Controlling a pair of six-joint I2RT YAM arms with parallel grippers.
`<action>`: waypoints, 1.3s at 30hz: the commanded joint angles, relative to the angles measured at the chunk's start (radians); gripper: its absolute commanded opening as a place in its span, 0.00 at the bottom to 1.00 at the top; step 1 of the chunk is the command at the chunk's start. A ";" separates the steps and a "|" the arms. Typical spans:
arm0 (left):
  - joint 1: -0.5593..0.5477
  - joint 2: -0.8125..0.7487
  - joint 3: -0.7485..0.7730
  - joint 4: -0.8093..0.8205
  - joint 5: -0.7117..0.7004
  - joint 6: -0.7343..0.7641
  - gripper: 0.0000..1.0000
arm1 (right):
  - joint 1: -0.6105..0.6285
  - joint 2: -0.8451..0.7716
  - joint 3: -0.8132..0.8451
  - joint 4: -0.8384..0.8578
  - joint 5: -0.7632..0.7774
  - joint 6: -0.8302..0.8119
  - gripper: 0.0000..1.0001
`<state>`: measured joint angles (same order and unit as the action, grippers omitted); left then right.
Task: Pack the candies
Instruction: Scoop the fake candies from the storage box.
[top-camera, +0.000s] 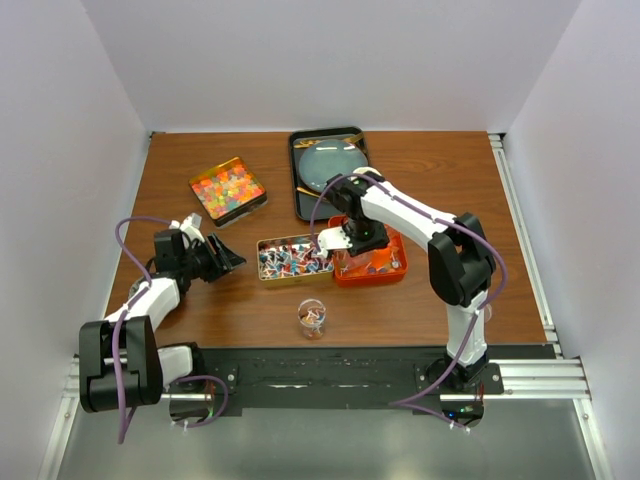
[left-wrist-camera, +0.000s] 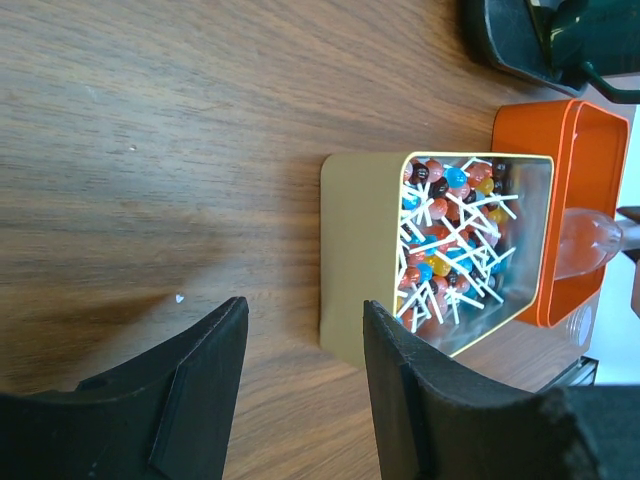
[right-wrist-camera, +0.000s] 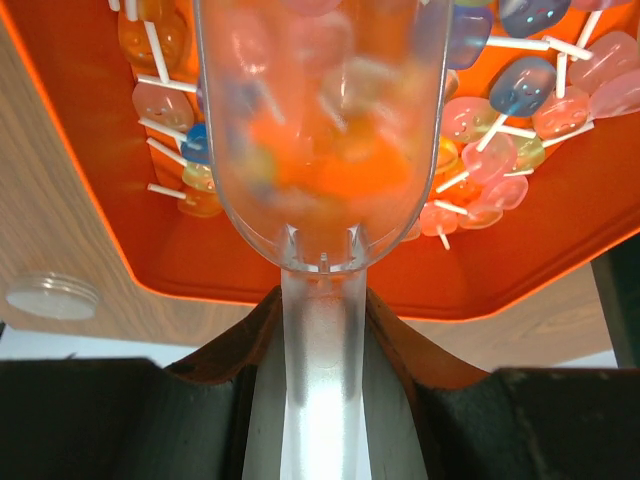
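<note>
1. From the top view, the right end effector (top-camera: 333, 245) hangs over the orange tray, next to the gold tin (top-camera: 290, 258). The two containers sit side by side, touching or nearly so.
2. The right wrist view shows the grip best. The fingers are pinched narrow on the handle of a clear scoop (right-wrist-camera: 320, 120), whose bowl hangs over the orange tray. The bowl's contents are blurred; they may be lollipop candies (right-wrist-camera: 500, 190) like those lying on the tray floor.
3. The same view picks up what looks like a clear lid (right-wrist-camera: 50, 297) on the bench beside the tray's corner.
4. The left wrist view looks into the gold tin, which is packed with lollipop candies, white sticks crossing every way.
5. The left end effector (left-wrist-camera: 303, 330) stands partly spread and empty, facing the tin's short side with a strip of bare bench (top-camera: 240, 320) between them.
6. The top view also shows:
   - a small clear jar (top-camera: 311, 318) with a few candies, standing apart near the bench's front edge;
   - a square tin of multicoloured sweets (top-camera: 228, 190) towards the back;
   - a black tray (top-camera: 296, 180) at the rear edge.
</note>
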<state>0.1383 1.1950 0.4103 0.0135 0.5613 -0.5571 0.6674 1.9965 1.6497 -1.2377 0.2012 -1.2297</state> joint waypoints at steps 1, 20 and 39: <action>0.014 0.012 0.015 0.023 -0.011 0.003 0.55 | -0.005 -0.024 -0.050 0.038 -0.147 0.062 0.00; 0.030 0.075 0.096 -0.044 0.022 0.134 0.57 | -0.161 -0.226 -0.324 0.282 -0.589 0.147 0.00; 0.049 0.121 0.157 -0.053 0.140 0.243 0.62 | -0.267 -0.415 -0.505 0.402 -0.678 0.260 0.00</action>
<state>0.1715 1.3144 0.5285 -0.0631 0.6601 -0.3511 0.4171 1.6535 1.1481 -0.8722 -0.4339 -1.0126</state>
